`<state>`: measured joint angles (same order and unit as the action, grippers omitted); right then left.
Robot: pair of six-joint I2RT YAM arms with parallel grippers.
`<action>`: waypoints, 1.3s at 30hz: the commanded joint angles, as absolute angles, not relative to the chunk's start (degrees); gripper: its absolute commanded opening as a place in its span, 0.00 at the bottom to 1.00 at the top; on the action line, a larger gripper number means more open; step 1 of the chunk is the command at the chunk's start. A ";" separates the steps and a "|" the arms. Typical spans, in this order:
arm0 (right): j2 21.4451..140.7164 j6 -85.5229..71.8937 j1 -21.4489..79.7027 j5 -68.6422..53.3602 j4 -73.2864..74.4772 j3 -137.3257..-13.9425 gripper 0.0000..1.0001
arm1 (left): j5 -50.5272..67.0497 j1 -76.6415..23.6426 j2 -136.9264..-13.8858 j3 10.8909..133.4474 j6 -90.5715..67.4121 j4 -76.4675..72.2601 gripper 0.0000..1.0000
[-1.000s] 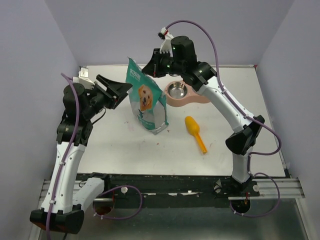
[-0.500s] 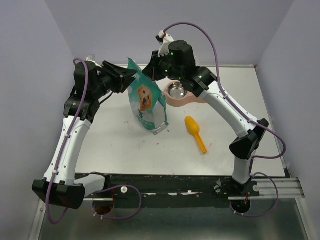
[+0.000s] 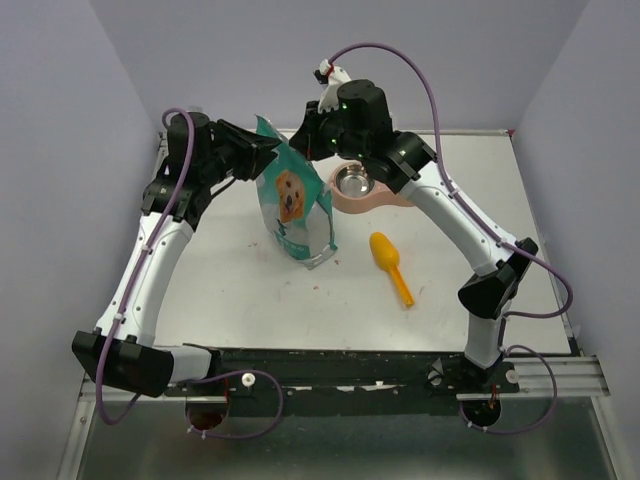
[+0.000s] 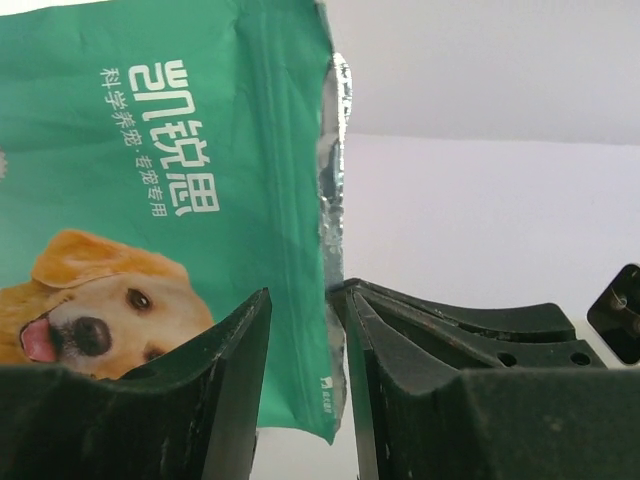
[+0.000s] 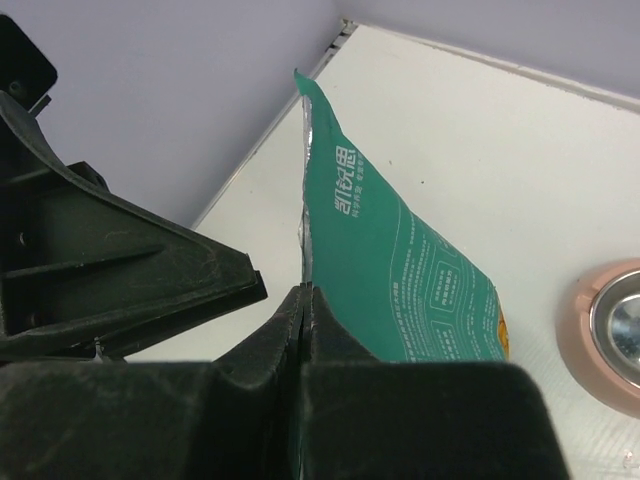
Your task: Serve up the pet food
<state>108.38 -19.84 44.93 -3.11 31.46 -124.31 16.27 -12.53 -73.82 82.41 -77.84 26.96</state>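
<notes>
1. A white tabletop [image 3: 250, 300] is seen under even, diffuse light, and only faint shadows are cast on it.
2. It is enclosed by pale lavender walls: a back wall [image 3: 450, 60] at 12 o'clock, a left wall [image 3: 50, 200] at 9 o'clock and a right wall [image 3: 600, 150] at 3 o'clock.
3. A black rail [image 3: 340, 365] is fixed along the 6 o'clock edge.
4. A grey metallic surface [image 3: 350, 440] is seen below the rail.
</notes>
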 commanded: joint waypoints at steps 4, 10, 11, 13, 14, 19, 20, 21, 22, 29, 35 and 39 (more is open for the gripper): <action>109.25 -19.60 45.35 -4.57 36.39 -128.06 0.16 | 13.27 -13.80 -75.23 85.96 -80.77 31.99 0.42; 110.39 -19.60 45.44 -6.06 37.70 -129.20 0.19 | 12.48 -14.59 -76.55 86.75 -80.68 32.26 0.39; 110.39 -19.51 45.35 -5.98 37.62 -129.29 0.18 | 12.48 -14.59 -76.81 87.10 -80.42 32.17 0.39; 110.48 -19.51 45.44 -5.36 37.53 -129.29 0.11 | 12.83 -14.68 -77.34 87.71 -80.16 32.43 0.39; 110.57 -19.42 45.35 -5.10 37.44 -129.20 0.01 | 12.83 -14.68 -77.60 87.80 -80.07 32.52 0.38; 110.22 -19.60 45.35 -6.76 36.22 -128.41 0.01 | 13.18 -14.85 -77.87 87.63 -79.81 32.52 0.38; 109.69 -19.77 45.44 -7.38 35.60 -127.80 0.01 | 12.92 -14.94 -77.61 87.45 -79.46 32.43 0.42; 109.25 -19.95 45.44 -7.64 34.90 -127.10 0.01 | 12.40 -15.03 -77.09 87.45 -79.19 32.52 0.46; 108.81 -20.21 45.35 -7.91 34.02 -126.39 0.01 | 11.61 -15.12 -76.56 87.28 -78.93 32.61 0.48; 107.31 -20.04 45.44 -8.52 32.52 -124.63 0.01 | 9.84 -15.21 -75.23 87.71 -79.01 33.04 0.53; 107.58 -20.48 45.44 -6.86 32.61 -124.89 0.01 | 10.38 -15.38 -74.98 85.70 -80.51 32.26 0.44; 107.67 -20.48 45.44 -7.38 32.70 -124.89 0.01 | 10.10 -15.47 -74.88 85.08 -80.77 31.11 0.41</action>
<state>108.97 -20.10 44.95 -6.90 33.10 -125.27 11.00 -15.14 -75.66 85.76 -79.61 32.18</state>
